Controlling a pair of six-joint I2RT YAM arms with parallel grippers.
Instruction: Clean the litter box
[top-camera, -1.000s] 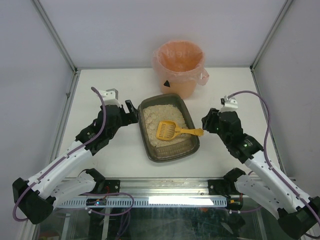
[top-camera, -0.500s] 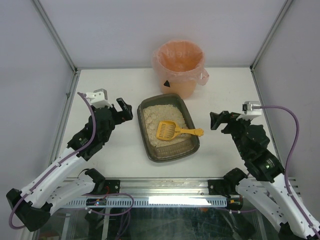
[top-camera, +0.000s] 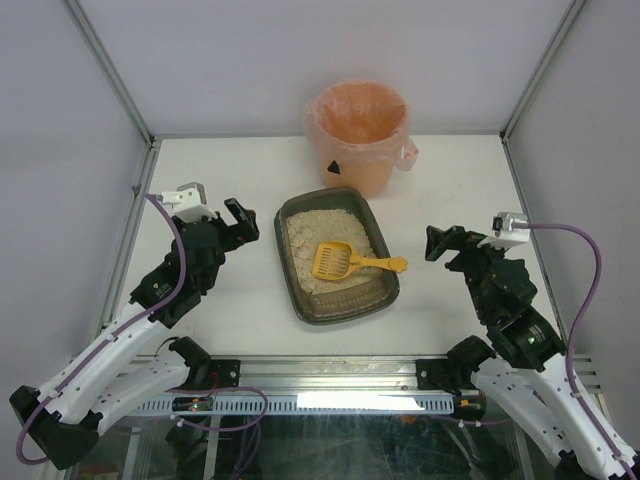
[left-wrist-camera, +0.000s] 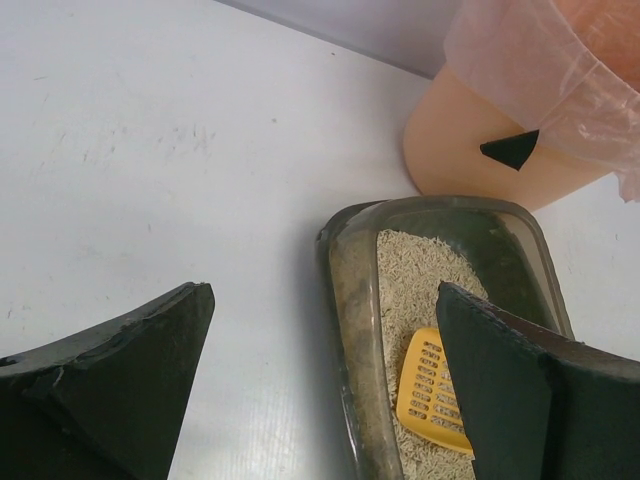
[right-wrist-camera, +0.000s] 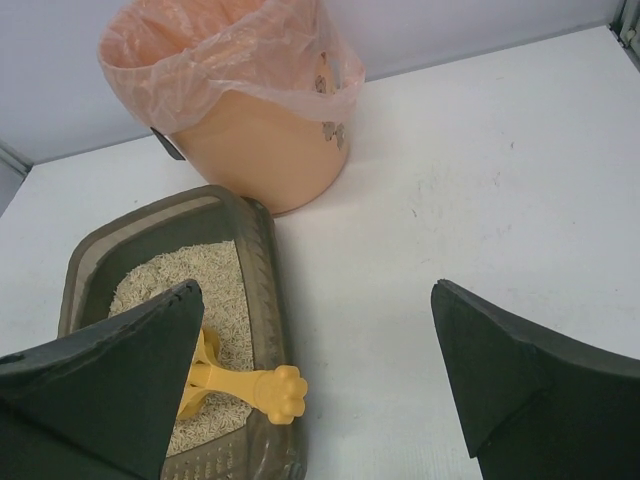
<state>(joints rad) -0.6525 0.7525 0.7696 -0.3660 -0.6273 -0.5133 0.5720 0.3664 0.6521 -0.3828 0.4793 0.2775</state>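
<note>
The litter box (top-camera: 345, 305) holds beige litter with a yellow scoop (top-camera: 334, 261) lying in it (its handle rests over the box's right rim). Just behind the box stands the bag-lined orange bucket (top-camera: 366, 172). The left gripper (top-camera: 243, 221) is off the box's left side, jaws spread wide and empty. The right gripper (top-camera: 437, 244) is off its right side, apart from the handle, also spread and empty.

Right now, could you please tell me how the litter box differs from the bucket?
The litter box is shallow, rectangular and dark; the bucket is tall, round and orange. The litter box holds beige litter and a yellow scoop; the bucket is lined with a thin bag. Both stand open-topped on the white table.
</note>
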